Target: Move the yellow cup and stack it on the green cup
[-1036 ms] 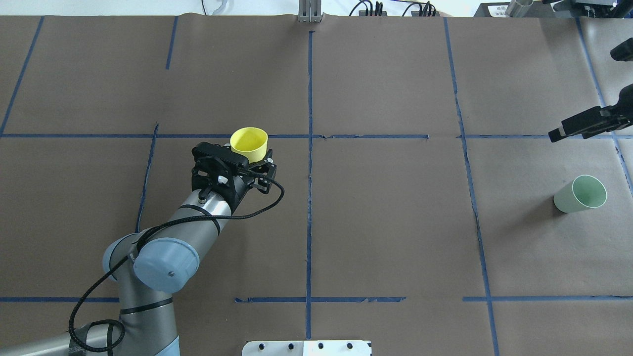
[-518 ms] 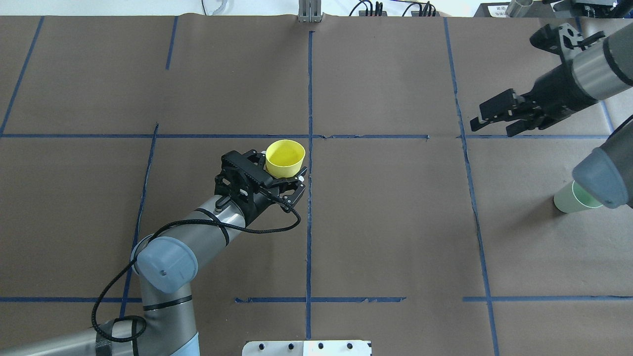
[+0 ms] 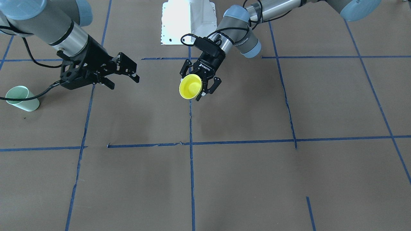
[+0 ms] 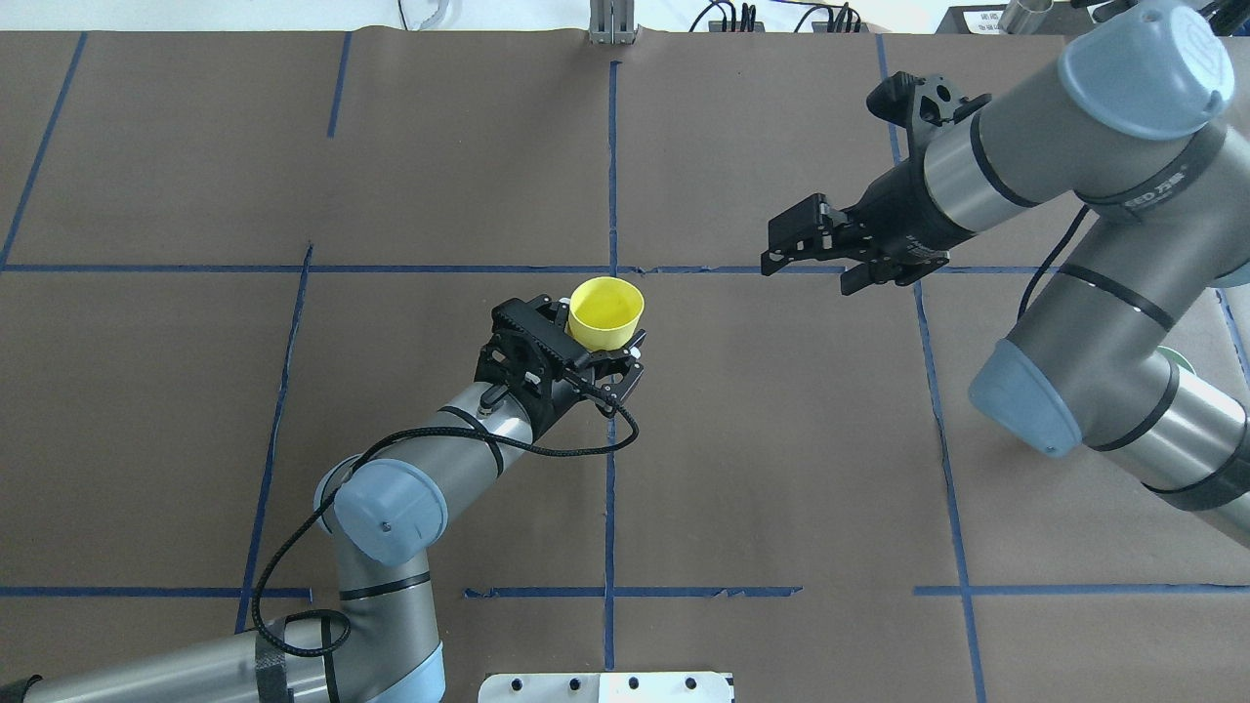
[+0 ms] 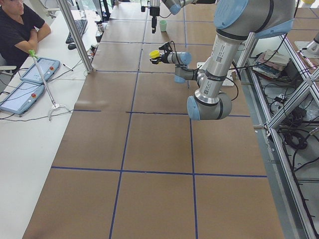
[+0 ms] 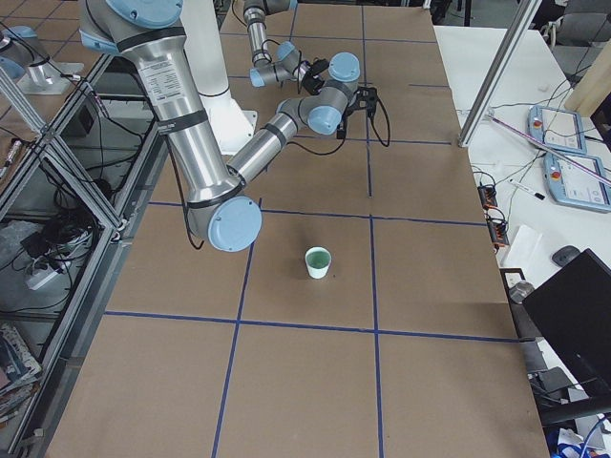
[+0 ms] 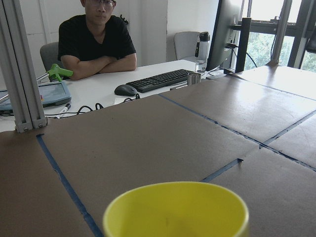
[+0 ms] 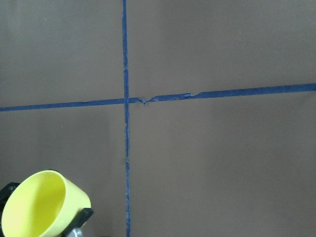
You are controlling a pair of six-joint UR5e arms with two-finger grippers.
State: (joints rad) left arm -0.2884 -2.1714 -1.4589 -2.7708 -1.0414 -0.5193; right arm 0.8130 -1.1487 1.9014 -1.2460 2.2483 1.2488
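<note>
Left hand [image 4: 605, 339] is closed on the yellow cup [image 4: 605, 310], fingers clamped on opposite sides of its lower wall. The cup sits tipped, its mouth facing up and toward the front camera, and appears to be held clear of the desk [image 4: 781, 469], right over the middle tape line. Right hand [image 4: 807, 266] hangs open and empty on its own side of that line, fingers pointing mostly down and slanted toward the cup, with a clear gap between them.

The green cup [image 3: 21, 98] stands upright on the desk at the robot's far right, well apart from the yellow one. In the overhead view the right arm hides most of it.

The right hand lies between the two cups, but it is nearer to the yellow cup, and a hand-over looks like the step in hand. The yellow cup's rim and upper wall are free of the left fingers, which probably leaves room for a sideways grip there.
</note>
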